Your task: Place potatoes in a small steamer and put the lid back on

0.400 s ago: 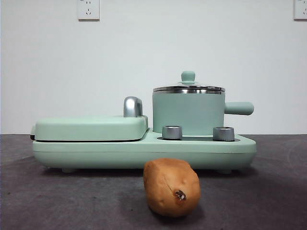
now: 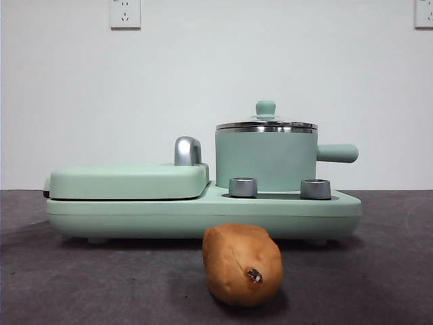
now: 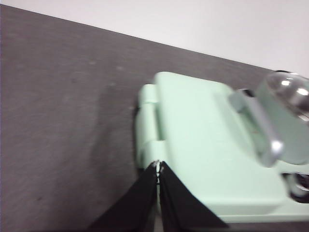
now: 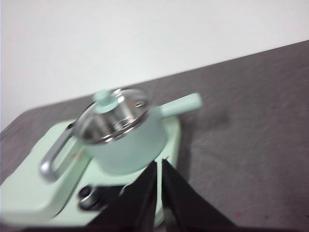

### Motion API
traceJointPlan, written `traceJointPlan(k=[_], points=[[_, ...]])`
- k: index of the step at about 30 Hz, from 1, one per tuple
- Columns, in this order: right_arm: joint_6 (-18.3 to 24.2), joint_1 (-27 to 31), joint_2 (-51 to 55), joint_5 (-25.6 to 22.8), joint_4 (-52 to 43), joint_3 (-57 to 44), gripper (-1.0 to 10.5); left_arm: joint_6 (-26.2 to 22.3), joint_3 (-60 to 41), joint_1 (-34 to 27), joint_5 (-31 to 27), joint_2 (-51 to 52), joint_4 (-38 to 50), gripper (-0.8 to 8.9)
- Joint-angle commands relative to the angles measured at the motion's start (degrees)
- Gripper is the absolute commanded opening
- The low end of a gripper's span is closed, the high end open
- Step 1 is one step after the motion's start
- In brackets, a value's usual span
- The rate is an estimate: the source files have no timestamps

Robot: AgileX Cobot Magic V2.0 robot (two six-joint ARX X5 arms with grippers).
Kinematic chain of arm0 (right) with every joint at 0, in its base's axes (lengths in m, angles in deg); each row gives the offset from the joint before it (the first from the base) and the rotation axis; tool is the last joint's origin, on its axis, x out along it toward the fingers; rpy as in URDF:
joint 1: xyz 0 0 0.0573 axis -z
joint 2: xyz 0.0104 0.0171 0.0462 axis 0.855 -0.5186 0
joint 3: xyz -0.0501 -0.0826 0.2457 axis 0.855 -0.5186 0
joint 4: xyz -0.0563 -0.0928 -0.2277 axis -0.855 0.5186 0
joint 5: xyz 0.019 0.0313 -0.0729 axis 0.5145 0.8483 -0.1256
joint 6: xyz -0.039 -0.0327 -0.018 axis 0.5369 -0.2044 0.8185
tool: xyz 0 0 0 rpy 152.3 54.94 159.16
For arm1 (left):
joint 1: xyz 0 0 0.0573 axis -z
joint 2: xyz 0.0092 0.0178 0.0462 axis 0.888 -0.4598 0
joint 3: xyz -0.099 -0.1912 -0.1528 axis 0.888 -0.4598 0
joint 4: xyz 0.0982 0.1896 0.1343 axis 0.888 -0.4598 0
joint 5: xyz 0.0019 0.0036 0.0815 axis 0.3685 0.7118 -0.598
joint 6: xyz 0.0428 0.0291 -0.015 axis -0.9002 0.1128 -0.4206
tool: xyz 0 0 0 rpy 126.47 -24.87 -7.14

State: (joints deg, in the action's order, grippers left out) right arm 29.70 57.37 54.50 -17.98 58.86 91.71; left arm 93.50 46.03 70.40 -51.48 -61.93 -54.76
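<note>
While both grippers, left [image 3: 158, 166] and right [image 4: 159, 164], hover pressed together, the potato [image 2: 242, 265] lies before the steamer [image 2: 266, 160] (lid [image 2: 266, 123] on).

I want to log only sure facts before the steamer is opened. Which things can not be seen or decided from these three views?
- Inside of the small steamer: front view shows only its wall; the lid covers it, blurred in the right wrist view.
- The potato: its far side and underside are hidden in the front view; neither wrist view shows it.
- Left gripper and right gripper: both out of the front view.
- Griddle cover: contents hidden.
</note>
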Motion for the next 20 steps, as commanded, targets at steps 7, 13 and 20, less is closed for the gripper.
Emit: traceJointPlan(k=[7,13,20], points=[[10.6,0.0,-12.7,14.4,9.5,13.2,0.1,-7.1,18.0,4.7,11.2,-15.7,-5.0,0.13],[13.7,0.0,-17.3,21.9,10.9,16.7,0.1,-11.1,23.6,8.2,19.3,-21.3,-6.3,0.13],[13.5,0.0,-18.1,21.7,11.0,16.7,2.2,-11.3,24.0,10.8,20.6,-22.9,-6.2,1.26]])
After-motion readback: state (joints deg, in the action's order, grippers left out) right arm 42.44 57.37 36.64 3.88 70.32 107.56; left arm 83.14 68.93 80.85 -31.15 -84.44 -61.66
